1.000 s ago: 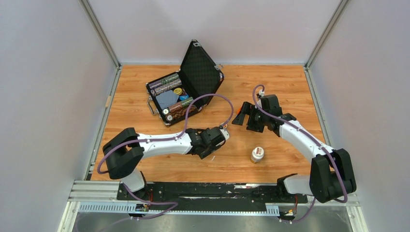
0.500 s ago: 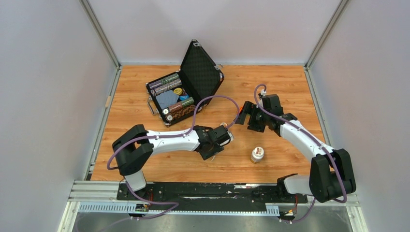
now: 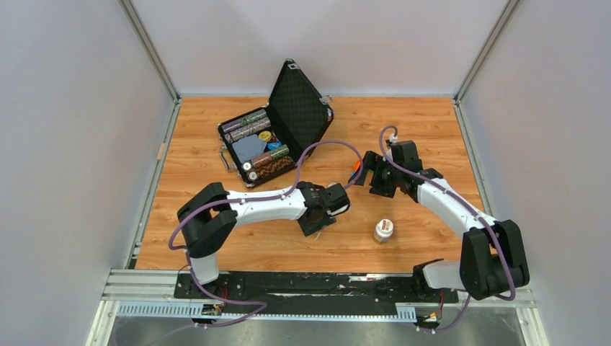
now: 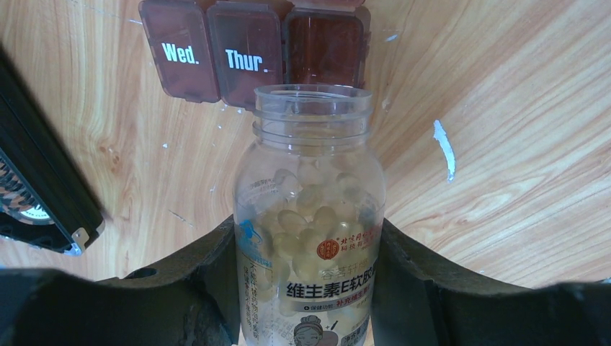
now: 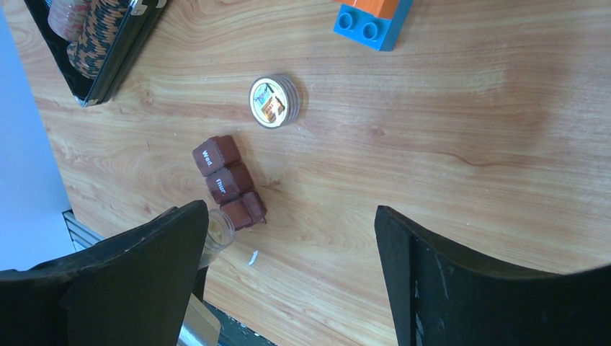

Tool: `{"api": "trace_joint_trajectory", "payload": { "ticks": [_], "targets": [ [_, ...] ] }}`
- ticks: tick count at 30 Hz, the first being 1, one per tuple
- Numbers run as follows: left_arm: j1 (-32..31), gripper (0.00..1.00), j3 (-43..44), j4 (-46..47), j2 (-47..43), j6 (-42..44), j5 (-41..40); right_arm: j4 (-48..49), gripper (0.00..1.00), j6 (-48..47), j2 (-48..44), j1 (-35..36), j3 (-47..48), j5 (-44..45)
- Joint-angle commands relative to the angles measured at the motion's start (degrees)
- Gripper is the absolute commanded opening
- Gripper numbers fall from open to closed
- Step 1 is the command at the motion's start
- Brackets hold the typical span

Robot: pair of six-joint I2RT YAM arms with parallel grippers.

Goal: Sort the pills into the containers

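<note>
My left gripper [image 4: 308,229] [image 3: 337,201] is shut on a clear, uncapped pill bottle [image 4: 311,155] filled with pale yellow pills [image 4: 292,241]. The bottle's mouth [image 5: 218,229] points at the containers [image 4: 252,50] [image 5: 227,180], a brown strip of three compartments just beyond it on the table. Two lids read "Wed." and "Thur."; the end compartment [image 4: 324,47] nearest the mouth looks open, its lid standing up. The arm hides the strip in the top view. My right gripper [image 5: 288,210] [image 3: 371,176] hovers open and empty over the table, right of the strip.
A round ridged cap with a picture [image 5: 273,101] lies beyond the strip. An orange and blue toy brick [image 5: 371,18] sits near my right fingers. A small capped bottle [image 3: 383,231] stands front centre. The open black case [image 3: 270,137] holds chips at the back left.
My left gripper has barely moved with the bottle, keeping its mouth close to the strip. The right gripper has shifted slightly right and stays open.
</note>
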Motion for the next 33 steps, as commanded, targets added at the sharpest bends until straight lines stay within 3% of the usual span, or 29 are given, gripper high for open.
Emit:
{"api": "trace_joint_trajectory", "payload": {
  "ticks": [1,33],
  "targets": [
    [-0.4,0.00,3.4,-3.5,0.5,1.3,-0.8,0.3,0.87,1.0,0.4,-0.4,-0.5,-0.4],
    [-0.3,0.00,13.0,-13.9,9.1,-1.7,-1.5,0.8,0.86,1.5,0.2,-0.7,-1.4,-0.6]
  ]
}}
